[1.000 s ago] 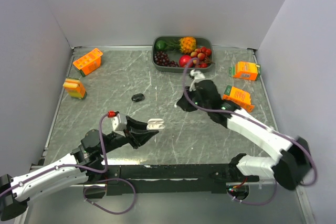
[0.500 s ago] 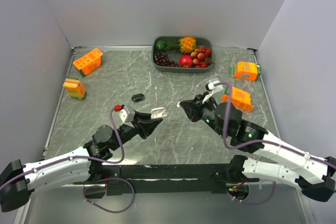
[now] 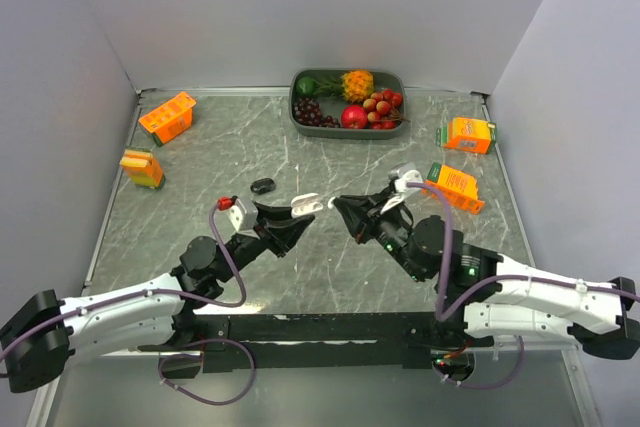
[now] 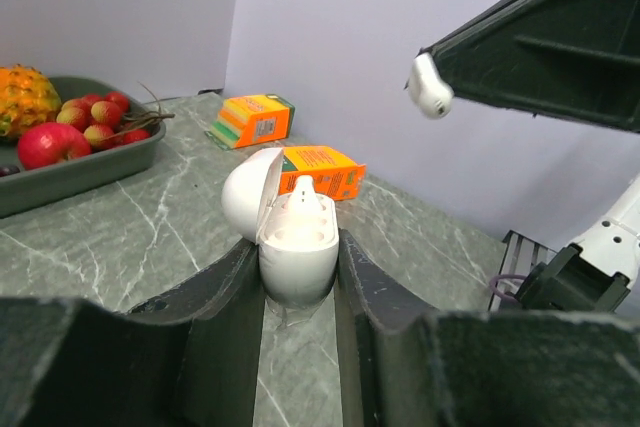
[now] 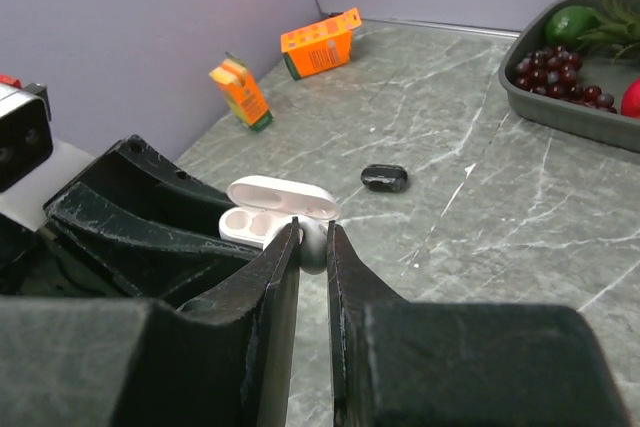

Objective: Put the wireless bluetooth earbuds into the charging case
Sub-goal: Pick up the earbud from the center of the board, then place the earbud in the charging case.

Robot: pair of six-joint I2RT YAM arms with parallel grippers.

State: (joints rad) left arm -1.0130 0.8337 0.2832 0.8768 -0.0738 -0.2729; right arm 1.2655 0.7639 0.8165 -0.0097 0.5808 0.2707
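My left gripper is shut on the white charging case, held above the table with its lid open. The left wrist view shows the case clamped between the dark fingers, lid tipped back to the left and its inside showing. My right gripper faces it from the right, a small gap away. It is shut on a white earbud, pinched at the fingertips just in front of the open case. The same earbud shows at the upper right of the left wrist view.
A small black rounded object lies on the marble table, left of the case. A grey fruit tray stands at the back. Orange cartons sit at the left and at the right.
My right arm has risen, turned and brought its fingertips up to the case. My left gripper has carried the case a little toward the back of the table.
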